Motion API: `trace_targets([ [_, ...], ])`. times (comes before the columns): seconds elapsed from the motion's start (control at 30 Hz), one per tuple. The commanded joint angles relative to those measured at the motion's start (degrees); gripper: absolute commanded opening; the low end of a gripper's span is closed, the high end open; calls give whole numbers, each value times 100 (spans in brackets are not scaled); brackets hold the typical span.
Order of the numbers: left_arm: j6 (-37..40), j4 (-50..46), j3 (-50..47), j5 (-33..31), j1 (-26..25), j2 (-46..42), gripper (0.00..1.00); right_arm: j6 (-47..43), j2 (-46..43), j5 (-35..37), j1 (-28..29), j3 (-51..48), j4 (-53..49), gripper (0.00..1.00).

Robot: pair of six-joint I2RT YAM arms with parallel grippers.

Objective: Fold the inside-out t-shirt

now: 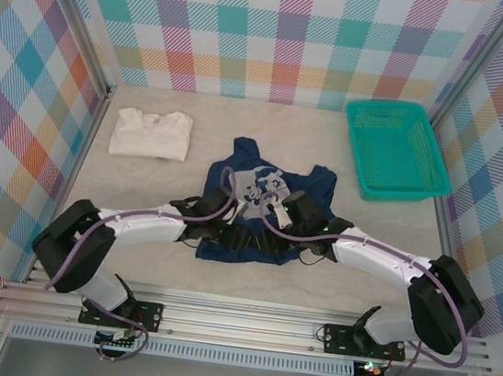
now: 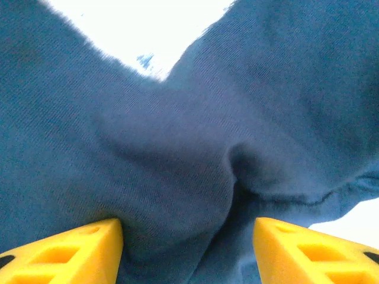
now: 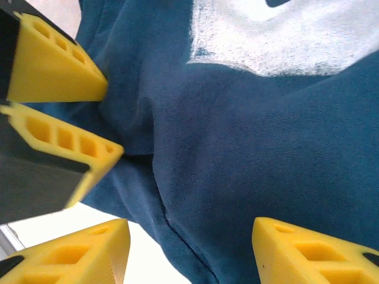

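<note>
The inside-out t-shirt (image 1: pixel 258 245) is dark navy with a pale print and lies crumpled at the table's middle. Both grippers meet over its centre, the left gripper (image 1: pixel 236 209) coming from the left and the right gripper (image 1: pixel 281 214) from the right. In the left wrist view the left gripper (image 2: pixel 188 248) stands open, its yellow fingers (image 2: pixel 77 251) wide apart over a raised fold of the t-shirt (image 2: pixel 177 154). The right gripper (image 3: pixel 189 248) is open too, over a seam of the t-shirt (image 3: pixel 249 148). In the right wrist view, the left gripper's fingers (image 3: pixel 59 65) show at upper left, close by.
A folded white shirt (image 1: pixel 151 133) lies at the back left. A teal basket (image 1: pixel 396 150) stands at the back right. Plaid walls enclose the table (image 1: pixel 332 282) on three sides, and a metal rail runs along the near edge.
</note>
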Motion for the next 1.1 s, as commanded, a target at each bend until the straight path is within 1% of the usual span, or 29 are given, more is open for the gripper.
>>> trace_targets([
  [0.0, 441, -16, 440, -726, -189, 372, 59, 50, -385, 137, -72, -285, 1, 57],
  [0.07, 535, -13, 583, -763, -212, 593, 57, 103, -521, 112, -98, -382, 23, 57],
  [0.13, 551, 53, 685, -804, -220, 773, 49, 104, -594, 103, -109, -433, 21, 57],
  [0.2, 584, 75, 818, -755, -216, 905, 34, 25, -659, 70, -108, -448, 22, 57],
  [0.27, 578, 38, 919, -693, -211, 902, 14, -142, -745, 3, -108, -458, 60, 57],
  [0.3, 557, -18, 954, -604, -199, 827, 6, -260, -797, -19, -100, -447, 64, 57],
  [0.33, 524, -60, 969, -458, -173, 726, 2, -370, -842, -21, -100, -444, 70, 58],
  [0.37, 448, -109, 950, -262, -106, 564, 0, -500, -901, -12, -85, -453, 111, 58],
  [0.43, 198, -184, 875, 261, 100, 212, 0, -761, -985, 88, -41, -497, 233, 59],
  [0.5, -33, -250, 794, 928, 395, -108, 0, -995, -1004, 165, -13, -527, 438, 61],
  [0.57, -166, -322, 750, 1308, 567, -320, 0, -1165, -935, 171, 5, -529, 693, 62],
  [0.7, -294, -448, 732, 1713, 743, -500, 0, -1484, -472, 116, 75, -463, 1199, 68],
  [0.83, -314, -498, 746, 1820, 852, -589, 0, -1565, 68, 105, 109, -371, 1679, 68],
  [0.9, -341, -498, 745, 1836, 903, -624, 0, -1519, 354, 144, 128, -261, 1807, 67],
  [0.93, -348, -586, 747, 1831, 929, -649, 0, -1455, 472, 243, 129, -204, 1824, 63],
  [0.97, -361, -687, 744, 1796, 955, -671, 0, -1369, 578, 419, 128, -150, 1777, 50],
  [1.0, -364, -720, 729, 1689, 981, -700, 0, -1301, 621, 545, 129, -111, 1682, 36],
  [1.03, -371, -778, 721, 1520, 1004, -737, 0, -1271, 596, 541, 113, -93, 1604, 25],
  [1.07, -379, -860, 732, 1232, 1017, -774, 0, -1198, 513, 372, 61, -90, 1486, 16],
])
